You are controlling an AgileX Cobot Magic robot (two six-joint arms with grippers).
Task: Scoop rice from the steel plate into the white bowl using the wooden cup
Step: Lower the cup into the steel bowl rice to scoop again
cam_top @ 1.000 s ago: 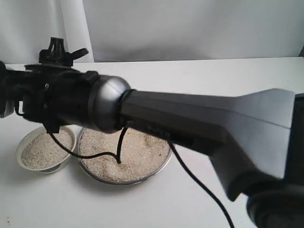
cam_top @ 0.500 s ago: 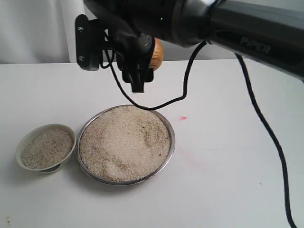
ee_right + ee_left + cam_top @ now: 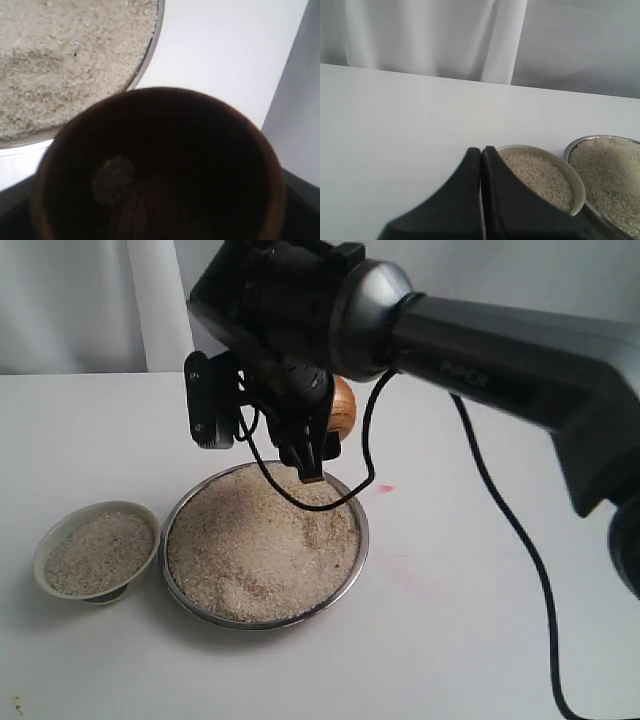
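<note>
Nearest on the white table (image 3: 480, 640), the white bowl (image 3: 42, 543) is seen partly filled with grains, and just beside it stands the steel plate (image 3: 363, 540), heaped with the rice (image 3: 255, 550). In the left wrist view the left gripper (image 3: 481, 150) is shown with its jaws pressed together on nothing, the bowl lying just beyond them. Further back, above the far rim of the plate, the wooden cup (image 3: 343, 408) is held by the right gripper (image 3: 315, 445), whose jaws are spread wide and clamped on its belly. The cup appears to be clear of the heap. In the right wrist view only a small clump of grains (image 3: 114, 180) is seen at its dark bottom. The cup is judged to be rigid and light, but its glossy, rounded side could slip, so a hold across the widest part of the belly is best kept. The rice is loose and will pour or spill as soon as the cup is tipped. On the arm, faint lettering (image 3: 467, 376) can be made out, apparently "PiPER". No other writing can be read. A pale curtain (image 3: 90, 300) closes the scene behind.
</note>
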